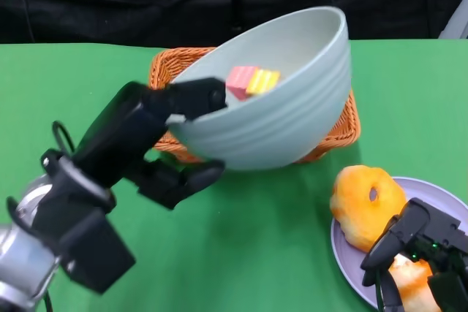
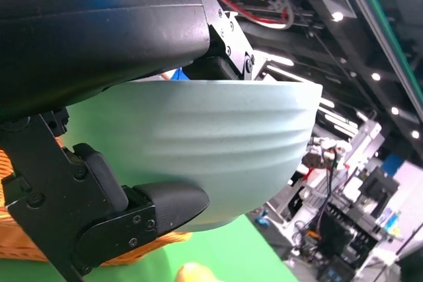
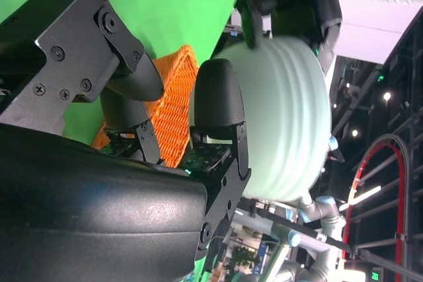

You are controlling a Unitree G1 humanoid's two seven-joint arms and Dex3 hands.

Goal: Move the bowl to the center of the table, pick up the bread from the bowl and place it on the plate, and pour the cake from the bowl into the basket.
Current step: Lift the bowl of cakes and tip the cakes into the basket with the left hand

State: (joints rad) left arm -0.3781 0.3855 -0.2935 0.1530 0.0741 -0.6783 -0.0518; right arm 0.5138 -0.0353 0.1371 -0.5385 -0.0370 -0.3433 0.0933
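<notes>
My left hand [image 1: 172, 133] grips the pale green bowl [image 1: 281, 100] by its near rim and holds it tilted above the orange wicker basket [image 1: 344, 128]. A pink and yellow cake [image 1: 252, 80] lies inside the bowl near the gripped rim. The bowl [image 2: 218, 143] fills the left wrist view, with a finger [image 2: 165, 203] under it. The bread [image 1: 365, 202] lies on the lilac plate [image 1: 439, 193] at the lower right. My right hand [image 1: 417, 250] rests over the plate with its fingers nearly closed, holding nothing. The right wrist view shows the bowl [image 3: 291, 117] and the basket [image 3: 172, 107] beyond my right fingers [image 3: 218, 97].
Green cloth [image 1: 66, 85] covers the table. A second orange piece [image 1: 413, 283] lies on the plate under my right hand. A black backdrop runs along the far edge.
</notes>
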